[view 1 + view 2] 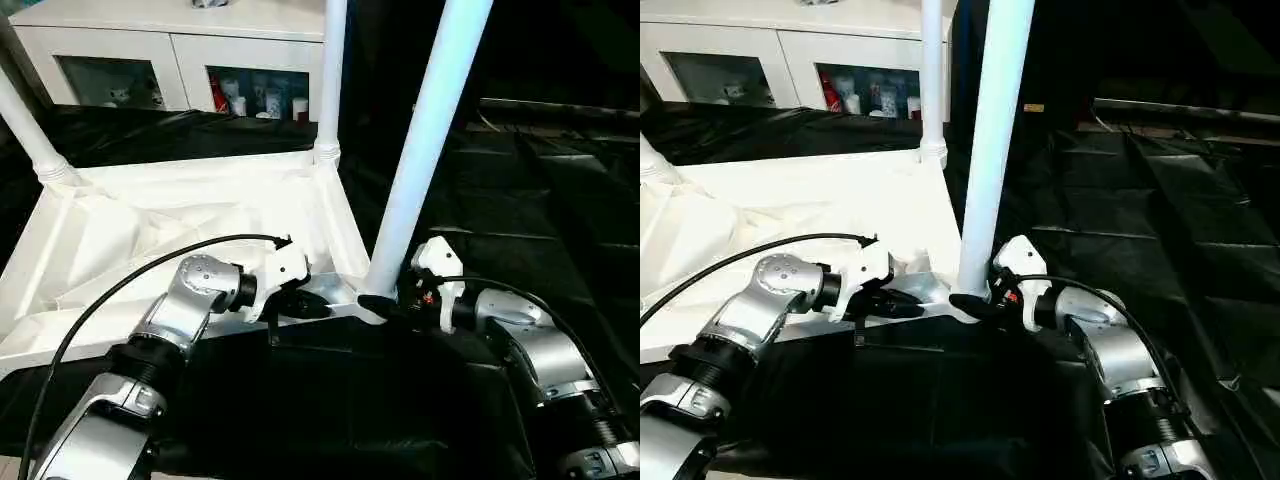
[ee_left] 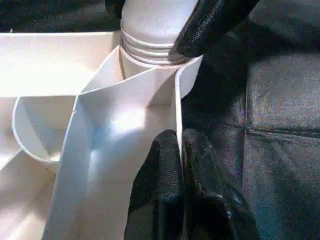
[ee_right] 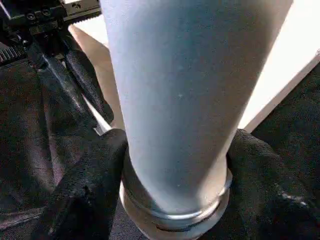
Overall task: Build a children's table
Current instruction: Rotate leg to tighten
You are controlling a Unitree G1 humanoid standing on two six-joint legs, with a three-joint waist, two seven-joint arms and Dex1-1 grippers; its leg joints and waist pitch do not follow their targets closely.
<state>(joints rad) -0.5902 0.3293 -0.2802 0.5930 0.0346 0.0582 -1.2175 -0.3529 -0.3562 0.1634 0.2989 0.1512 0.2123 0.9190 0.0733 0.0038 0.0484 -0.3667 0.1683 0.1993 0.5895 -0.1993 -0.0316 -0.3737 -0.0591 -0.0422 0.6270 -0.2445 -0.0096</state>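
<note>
1. Item: small white plastic children's table top (image 1: 150, 240), rectangular, rimmed, lying upside down on the large black-covered work table (image 1: 560, 200), with its ribbed underside facing up.

2. Fitted parts: two long white tapered tube legs stand in the far corner sockets, one at the far left (image 1: 30, 135) and one at the far right (image 1: 330, 90).

3. Part in hand: a third white tapered tube leg (image 1: 425, 150) rises from the near right corner socket (image 2: 150, 55). Its ribbed foot sits at the socket mouth. Its long axis runs up and away from the robot, leaning slightly to the right, not quite square to the top.

4. Right gripper (image 3: 172, 150): its two black fingers (image 3: 95, 185) stand apart on either side of the leg's base, against it just above the collar; it grips the leg.

5. Left gripper (image 2: 182, 165): fingers pinched together on the thin upright rim wall (image 2: 177, 110) of the table top, just beside the same corner, on the robot's side of it.

6. Governing relation: the socket lies directly below the right gripper, which is the nearer arm to the leg; the left holds the top steady from the side.

7. Judgement: seating probably calls for a push or twist along the leg's own axis, straight down into the socket. The lean could make it bind.
</note>
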